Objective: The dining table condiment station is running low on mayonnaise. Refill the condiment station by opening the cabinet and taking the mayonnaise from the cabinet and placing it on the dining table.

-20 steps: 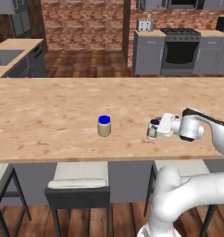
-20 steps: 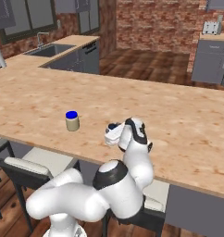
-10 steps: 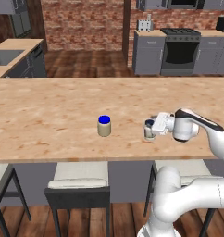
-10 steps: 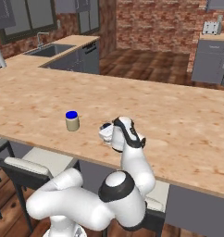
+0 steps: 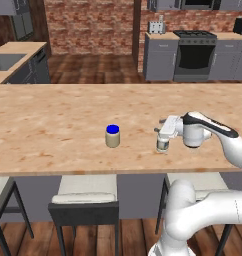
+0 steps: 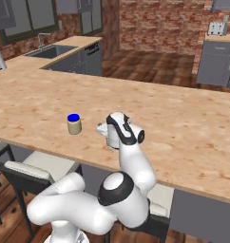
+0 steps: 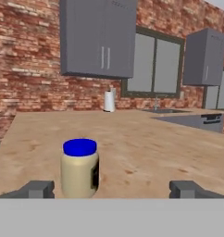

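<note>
Change: the pincer (image 5: 159, 132) has slid a little to the left along the tabletop since half a second ago, closing on the beige jar; that jar has stayed put.
Sink counter (image 5: 13, 60): far left in the left base view, behind the tabletop.
Tabletop: the dining table (image 5: 43, 125), a light wood-grain slab spanning both base views.
Stool (image 5: 85, 192): pale seat, dark frame, tucked under the near edge below the beige jar.
Beige jar (image 5: 112, 136): upright, bright blue lid, left of the pincer and apart from it; in the hand view (image 7: 80, 167) it stands ahead, nearer the left fingertip.
Mayonnaise (image 5: 163, 144): small jar standing upright on the dining table near its front edge, right under the tip of the pincer; whether the two touch cannot be told.
Pincer state: spread wide in the hand view (image 7: 112, 189), the two dark tips far apart with nothing between them; it points level toward the beige jar.
Arm: reaches in from the right, wrist low over the wood.
Stove (image 5: 194, 55): far right background, between grey base cabinets.
</note>
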{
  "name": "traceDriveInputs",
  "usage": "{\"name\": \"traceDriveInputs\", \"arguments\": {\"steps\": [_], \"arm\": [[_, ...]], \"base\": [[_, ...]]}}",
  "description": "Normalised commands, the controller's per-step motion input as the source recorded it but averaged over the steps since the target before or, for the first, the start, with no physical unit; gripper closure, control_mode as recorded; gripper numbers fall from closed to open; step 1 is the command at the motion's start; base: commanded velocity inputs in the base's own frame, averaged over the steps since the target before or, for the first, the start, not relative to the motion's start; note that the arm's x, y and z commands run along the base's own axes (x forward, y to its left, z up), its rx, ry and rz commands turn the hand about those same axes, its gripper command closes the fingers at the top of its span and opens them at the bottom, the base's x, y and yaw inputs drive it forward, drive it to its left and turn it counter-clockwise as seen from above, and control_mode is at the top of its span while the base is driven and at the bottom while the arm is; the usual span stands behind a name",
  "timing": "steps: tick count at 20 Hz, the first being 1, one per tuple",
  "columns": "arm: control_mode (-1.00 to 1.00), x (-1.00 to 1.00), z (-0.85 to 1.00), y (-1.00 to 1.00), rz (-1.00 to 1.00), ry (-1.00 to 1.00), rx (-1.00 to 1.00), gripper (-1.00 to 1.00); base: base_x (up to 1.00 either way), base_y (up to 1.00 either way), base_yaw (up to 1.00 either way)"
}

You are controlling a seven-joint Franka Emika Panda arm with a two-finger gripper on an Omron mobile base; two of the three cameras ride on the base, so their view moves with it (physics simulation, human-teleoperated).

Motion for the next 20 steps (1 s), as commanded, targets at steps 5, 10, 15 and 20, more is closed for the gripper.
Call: {"name": "traceDriveInputs", "arguments": {"steps": [5, 10, 15, 20], "arm": [[-1.00, -0.10, 0.38, 0.05, 0.00, 0.03, 0.00, -1.00], [-1.00, -0.28, 0.38, 0.00, -0.01, 0.02, 0.00, -1.00], [-1.00, -0.40, 0.38, 0.01, -0.03, 0.02, 0.00, -1.00], [-1.00, -0.43, 0.48, 0.15, -0.07, 0.02, 0.00, -1.00]], "base": [[0.00, 0.00, 0.00], [0.00, 0.00, 0.00], [0.00, 0.00, 0.00], [0.00, 0.00, 0.00]]}}
